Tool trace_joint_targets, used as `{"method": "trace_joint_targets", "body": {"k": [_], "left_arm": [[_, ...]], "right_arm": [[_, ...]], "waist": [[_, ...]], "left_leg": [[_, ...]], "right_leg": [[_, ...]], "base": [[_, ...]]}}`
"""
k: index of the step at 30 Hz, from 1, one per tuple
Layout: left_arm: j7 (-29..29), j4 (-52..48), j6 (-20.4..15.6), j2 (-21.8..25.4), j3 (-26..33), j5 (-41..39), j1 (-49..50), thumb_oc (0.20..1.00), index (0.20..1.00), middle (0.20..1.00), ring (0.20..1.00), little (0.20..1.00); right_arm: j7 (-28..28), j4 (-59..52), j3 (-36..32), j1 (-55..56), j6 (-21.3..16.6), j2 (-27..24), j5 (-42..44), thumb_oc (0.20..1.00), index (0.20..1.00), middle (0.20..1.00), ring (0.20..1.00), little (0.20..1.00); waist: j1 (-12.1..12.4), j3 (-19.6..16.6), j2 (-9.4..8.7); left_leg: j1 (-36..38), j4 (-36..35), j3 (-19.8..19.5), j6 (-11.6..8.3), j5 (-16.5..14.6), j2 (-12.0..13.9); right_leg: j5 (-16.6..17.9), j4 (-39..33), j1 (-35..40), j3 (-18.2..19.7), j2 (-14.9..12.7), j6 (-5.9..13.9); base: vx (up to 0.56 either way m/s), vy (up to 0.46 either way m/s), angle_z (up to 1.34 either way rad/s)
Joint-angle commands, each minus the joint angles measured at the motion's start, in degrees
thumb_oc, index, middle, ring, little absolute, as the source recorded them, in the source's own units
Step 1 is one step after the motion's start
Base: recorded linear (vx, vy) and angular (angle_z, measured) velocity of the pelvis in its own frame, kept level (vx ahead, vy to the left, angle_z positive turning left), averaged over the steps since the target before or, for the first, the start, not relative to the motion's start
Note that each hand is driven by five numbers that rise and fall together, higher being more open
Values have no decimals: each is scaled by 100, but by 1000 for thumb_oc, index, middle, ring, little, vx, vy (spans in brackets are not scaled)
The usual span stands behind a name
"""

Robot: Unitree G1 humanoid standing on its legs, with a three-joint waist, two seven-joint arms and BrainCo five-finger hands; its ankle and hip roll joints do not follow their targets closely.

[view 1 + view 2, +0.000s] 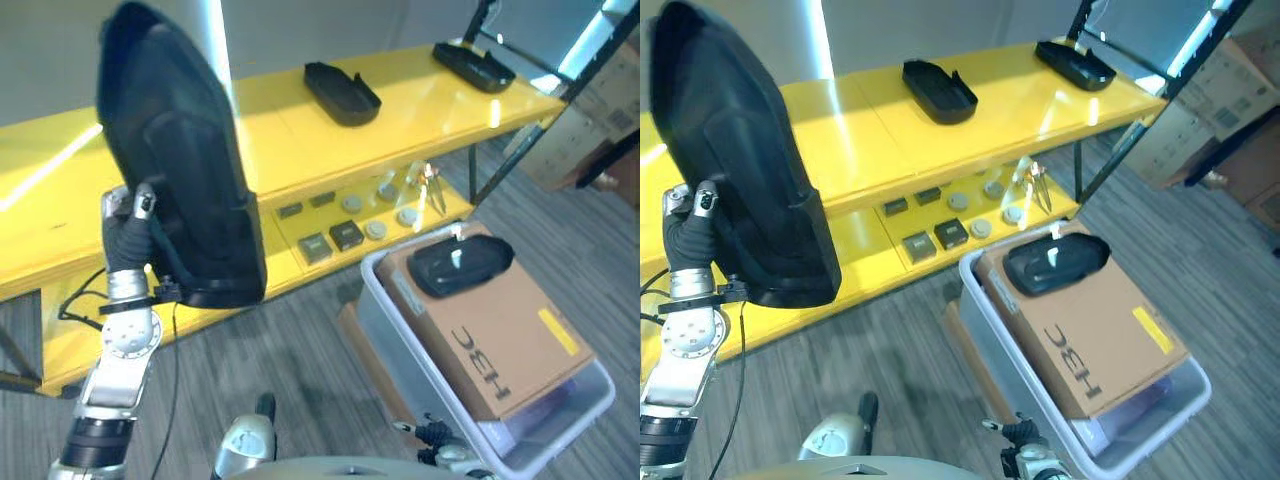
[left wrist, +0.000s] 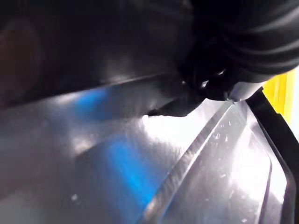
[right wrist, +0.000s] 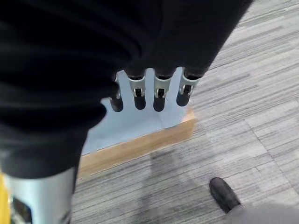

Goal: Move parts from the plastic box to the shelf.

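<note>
Workshop or parts store | yellow shelf point(image 1: 300, 130) at 12 o'clock, black moulded parts point(image 1: 342, 92) on top, small components point(image 1: 346, 234) on lower tier | plastic box point(image 1: 590, 405) at 4 o'clock | grey carpet floor point(image 1: 300, 370) | stacked cardboard cartons point(image 1: 590, 120) at 2 o'clock

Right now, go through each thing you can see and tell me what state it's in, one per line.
Large black part: lifted upright, held by the left robot hand.
Right robot hand: fingers straight, holding nothing.
Plastic box: on the floor, uncovered, holding a cardboard box.
Small black part: lying on the cardboard box.
Two black parts: lying on the top of the yellow shelf.
</note>
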Motion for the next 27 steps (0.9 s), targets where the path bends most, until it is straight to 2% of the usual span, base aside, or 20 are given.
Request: {"method": "trace_joint_targets", "body": {"k": [1,2,3,4,5,6,8,9,11,13,16,17,18,20,21,22,24,25,26,27], "left_arm": [[53,-622,-391,336,-47,18,-596,200,200,200,200,200],[55,-615,-393,336,-49,19,-606,200,200,200,200,200],[24,-640,-428,361,-179,-9,-740,200,200,200,200,200],[-46,-625,-483,390,-319,-84,-904,200,200,200,200,200],[-131,-688,-518,439,-377,-141,-976,200,200,200,200,200],[-172,-731,-536,465,-412,-179,-1015,200,200,200,200,200],[-191,-737,-594,518,-521,-285,-1152,200,200,200,200,200],[-236,-712,-627,495,-598,-358,-1203,200,200,200,200,200],[-259,-702,-645,454,-637,-363,-1175,200,200,200,200,200],[-283,-700,-653,410,-611,-424,-1059,200,200,200,200,200],[-308,-742,-626,371,-450,-450,-789,200,200,200,200,200],[-306,-778,-632,278,-307,-585,-564,200,200,200,200,200],[-300,-781,-665,91,-180,-782,-438,200,200,200,200,200],[-318,-813,-658,25,-159,-863,-384,200,200,200,200,200],[-278,-832,-663,-2,-188,-862,-448,200,200,200,200,200],[-281,-846,-686,-4,-198,-871,-462,200,200,200,200,200],[-290,-895,-649,-5,-160,-907,-369,200,200,200,200,200],[-286,-910,-633,13,-133,-885,-339,200,200,200,200,200],[-251,-884,-591,113,-48,-750,-316,200,200,200,200,200],[-213,-831,-574,133,-7,-728,-350,200,200,200,200,200]], "right_arm": [[-269,-57,-31,-36,-53,69,374,1000,1000,1000,1000,1000],[-270,-55,-33,-42,-54,68,376,1000,1000,1000,1000,1000],[-293,-70,-36,-49,-93,91,486,1000,1000,1000,1000,1000],[-267,-66,-23,-34,-123,103,553,1000,1000,1000,1000,1000],[-263,-79,-3,-7,-132,119,568,1000,1000,1000,1000,1000],[-250,-86,29,-4,-131,148,562,1000,1000,1000,1000,1000],[-245,-126,91,-4,-141,162,569,1000,1000,1000,1000,1000],[-235,-103,121,-15,-132,148,575,1000,1000,1000,1000,1000],[-272,-65,143,-59,-121,162,594,1000,1000,1000,1000,1000],[-284,-57,174,-103,-112,181,572,1000,1000,1000,1000,1000],[-312,-61,174,-67,-100,222,556,1000,1000,1000,1000,1000],[-330,-47,181,-49,-126,208,582,1000,1000,1000,1000,1000],[-351,-2,181,-11,-134,181,595,1000,1000,1000,1000,1000],[-353,-14,179,8,-152,122,630,1000,1000,1000,1000,1000],[-393,1,150,-11,-175,36,689,1000,1000,1000,1000,1000],[-414,55,129,-71,-165,-42,692,1000,1000,1000,1000,1000],[-463,170,53,-123,-103,-190,606,1000,1000,1000,1000,1000],[-456,171,-6,-78,-87,-264,592,1000,1000,1000,1000,1000],[-446,111,-101,-35,-105,-350,639,1000,1000,1000,1000,1000],[-437,61,-126,1,-122,-362,681,1000,1000,1000,1000,1000]], "waist": [[-273,35,97],[-245,23,93],[-344,46,137],[-392,59,178],[-394,96,177],[-394,101,175],[-490,112,115],[-516,108,73],[-569,88,31],[-545,69,-45],[-507,21,-115],[-512,-89,-133],[-476,-122,-154],[-485,-73,-130],[-446,57,-100],[-411,124,-81],[-388,100,2],[-389,58,82],[-405,-3,189],[-418,-20,214]], "left_leg": [[-213,-206,-677,-13,-220,-92],[-220,-223,-652,-21,-216,-82],[-146,-335,-857,-43,-167,-55],[-95,-423,-1034,-97,-119,-22],[-46,-430,-1169,-163,-161,-6],[-50,-439,-1312,-214,-165,14],[31,-600,-1575,-357,-205,64],[78,-649,-1676,-403,-239,72],[185,-714,-1901,-447,-297,112],[280,-727,-2035,-530,-342,175],[358,-719,-2124,-608,-410,282],[357,-648,-2220,-729,-448,504],[269,-281,-2259,-840,-532,619],[95,103,-2281,-917,-541,613],[-178,455,-2348,-1011,-337,574],[-346,621,-2439,-1029,-340,480],[-446,367,-2323,-1049,-309,528],[-507,28,-2035,-1095,-97,722],[-683,-546,-1560,-1123,310,900],[-795,-780,-1245,-1138,430,933]], "right_leg": [[748,671,-648,1320,361,312],[734,699,-693,1350,363,302],[469,643,-935,1724,667,222],[341,391,-1035,1834,794,164],[312,28,-983,1794,652,176],[379,-318,-850,1649,544,173],[332,-1516,-777,1742,669,182],[402,-2040,-761,1855,766,231],[667,-2466,-887,2248,848,315],[810,-2585,-944,2368,884,347],[680,-2517,-857,2290,965,275],[515,-2427,-796,2308,1138,175],[411,-2439,-650,2156,1212,93],[370,-2482,-515,2066,1250,26],[345,-2554,-408,1974,1260,-29],[334,-2634,-338,1881,1248,-24],[304,-2767,-176,1635,1236,-16],[234,-2805,-61,1460,1237,17],[217,-2853,42,1269,1189,82],[194,-2863,85,1207,1162,100]], "base": [[115,330,90],[71,127,81],[147,-6,82],[233,-51,73],[209,-106,47],[203,-185,50],[224,-205,84],[251,-202,83],[263,-218,61],[235,-263,70],[176,-302,60],[301,-471,59],[348,-564,54],[114,-237,45],[-34,-107,46],[-10,-142,35],[67,-55,34],[160,84,60],[176,133,91],[150,144,119]]}}
